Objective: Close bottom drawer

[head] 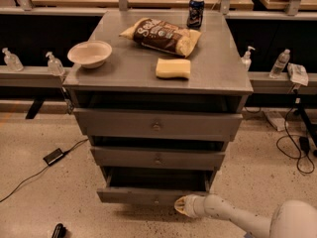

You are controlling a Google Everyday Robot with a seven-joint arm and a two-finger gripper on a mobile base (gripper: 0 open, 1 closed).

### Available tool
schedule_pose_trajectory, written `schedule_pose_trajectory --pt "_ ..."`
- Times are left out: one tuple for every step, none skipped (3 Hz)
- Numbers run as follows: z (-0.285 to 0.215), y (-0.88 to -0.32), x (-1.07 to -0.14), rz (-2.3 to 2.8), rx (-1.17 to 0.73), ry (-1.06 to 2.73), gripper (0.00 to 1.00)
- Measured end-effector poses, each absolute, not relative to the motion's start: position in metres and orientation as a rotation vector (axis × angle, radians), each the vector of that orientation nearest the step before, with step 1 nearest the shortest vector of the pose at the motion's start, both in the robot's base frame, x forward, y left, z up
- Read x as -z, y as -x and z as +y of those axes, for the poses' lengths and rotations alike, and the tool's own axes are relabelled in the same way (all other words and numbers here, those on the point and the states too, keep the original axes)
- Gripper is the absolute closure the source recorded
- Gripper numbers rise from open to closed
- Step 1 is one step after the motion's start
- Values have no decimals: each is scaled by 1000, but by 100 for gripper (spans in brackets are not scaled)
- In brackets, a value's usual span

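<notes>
1. Task item. The bottom drawer (143, 196) is the lowest and narrowest of the 3 drawers of the grey metal cabinet (233, 128). It has a thin flat grey front and a small round centre knob (156, 201). It sits under the front edge of the grey tabletop (129, 73) and stands partly open, its front pulled out ahead of the wider grey middle drawer (124, 157), with a dark gap showing behind it.

2. Gripper. The cream-coloured gripper (184, 206), on the only arm (233, 217), is low at the right part of the drawer front, just right of the knob. It appears to be against the front face, but contact cannot be confirmed. It is closed, and nothing is visibly held.

3. Governing relation. The drawer front's long axis runs parallel to the tabletop's front edge. The drawer lies directly beyond the gripper, toward the tabletop's rear edge. In my judgement, closing calls for a straight push along that line; the off-centre contact point could skew the drawer.
</notes>
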State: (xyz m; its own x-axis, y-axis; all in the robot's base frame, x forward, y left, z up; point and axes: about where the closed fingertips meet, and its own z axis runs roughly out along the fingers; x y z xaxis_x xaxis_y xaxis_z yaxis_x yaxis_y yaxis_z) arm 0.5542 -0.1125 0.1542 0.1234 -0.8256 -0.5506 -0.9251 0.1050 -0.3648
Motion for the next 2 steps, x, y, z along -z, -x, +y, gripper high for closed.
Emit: schedule_pose_trajectory --pt "-112 -554 -154 1708 -187 1726 100" --pt "-109 -565 -152 1686 -186 1690 100"
